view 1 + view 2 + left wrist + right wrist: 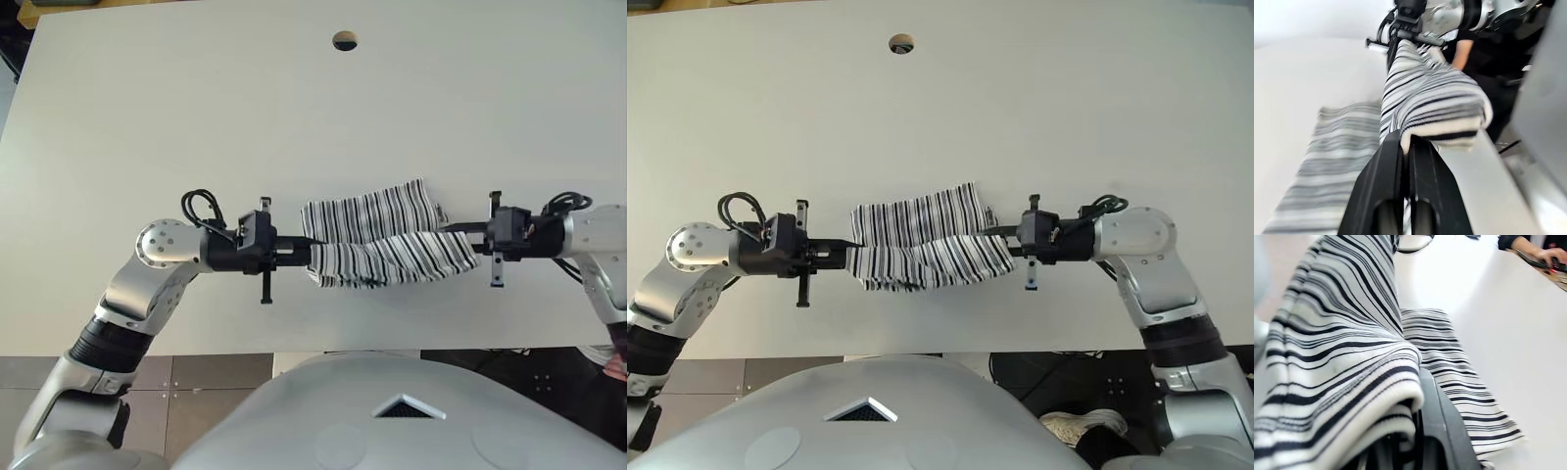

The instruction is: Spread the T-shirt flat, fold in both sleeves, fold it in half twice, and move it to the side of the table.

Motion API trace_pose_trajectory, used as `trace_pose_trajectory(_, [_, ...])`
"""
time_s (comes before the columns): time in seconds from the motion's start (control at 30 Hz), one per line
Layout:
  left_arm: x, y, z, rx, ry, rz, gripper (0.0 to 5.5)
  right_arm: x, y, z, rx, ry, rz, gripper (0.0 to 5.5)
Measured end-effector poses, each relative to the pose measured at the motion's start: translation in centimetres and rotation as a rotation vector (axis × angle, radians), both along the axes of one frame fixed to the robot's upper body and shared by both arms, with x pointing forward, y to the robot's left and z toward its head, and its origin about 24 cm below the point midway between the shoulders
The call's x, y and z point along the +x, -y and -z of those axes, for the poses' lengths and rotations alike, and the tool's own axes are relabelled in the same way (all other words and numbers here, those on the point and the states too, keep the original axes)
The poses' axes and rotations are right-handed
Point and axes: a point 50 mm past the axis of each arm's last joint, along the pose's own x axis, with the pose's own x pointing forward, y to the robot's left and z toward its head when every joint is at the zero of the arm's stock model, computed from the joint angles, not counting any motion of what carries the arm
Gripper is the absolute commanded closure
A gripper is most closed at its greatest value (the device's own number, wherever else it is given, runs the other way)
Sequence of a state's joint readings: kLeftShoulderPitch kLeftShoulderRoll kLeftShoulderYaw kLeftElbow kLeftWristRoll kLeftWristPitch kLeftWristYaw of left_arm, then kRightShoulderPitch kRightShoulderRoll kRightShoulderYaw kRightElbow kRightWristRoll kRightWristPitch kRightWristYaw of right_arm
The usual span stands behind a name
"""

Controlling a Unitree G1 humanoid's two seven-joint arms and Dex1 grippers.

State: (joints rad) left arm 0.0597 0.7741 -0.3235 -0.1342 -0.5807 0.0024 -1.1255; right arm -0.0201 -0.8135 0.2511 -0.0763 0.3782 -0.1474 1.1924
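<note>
A black-and-white striped T-shirt is folded into a narrow band and held between both arms near the table's front edge. My left gripper is shut on its left end and my right gripper is shut on its right end. The near layer hangs lifted between them, while the far layer lies on the white table. In the left wrist view the striped cloth runs from my fingers toward the other gripper. The right wrist view shows the thick folded hem pinched at my fingers.
A round cable hole sits near the table's far edge. The table's front edge runs just below the shirt. Broad bare tabletop lies beyond and to both sides of the shirt.
</note>
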Motion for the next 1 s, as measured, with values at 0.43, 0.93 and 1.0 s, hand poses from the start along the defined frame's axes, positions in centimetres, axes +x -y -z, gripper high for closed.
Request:
trace_pose_trajectory(0.43, [4.2, -2.8, 2.7, 0.052, -0.03, -0.302, 3.92, 3.6, -1.3, 0.8, 0.054, -0.063, 0.265, 3.93])
trace_pose_trajectory(0.93, [10.8, -6.3, 2.6, 0.043, -0.35, -0.98, 3.92, 5.3, -4.6, -3.3, 0.181, 0.493, 0.364, 3.93])
trace_pose_trajectory(1.0, [11.1, -5.5, 2.2, 0.006, -0.328, -0.981, 3.92, 2.7, -6.7, -2.2, 0.184, 0.55, 0.173, 3.93])
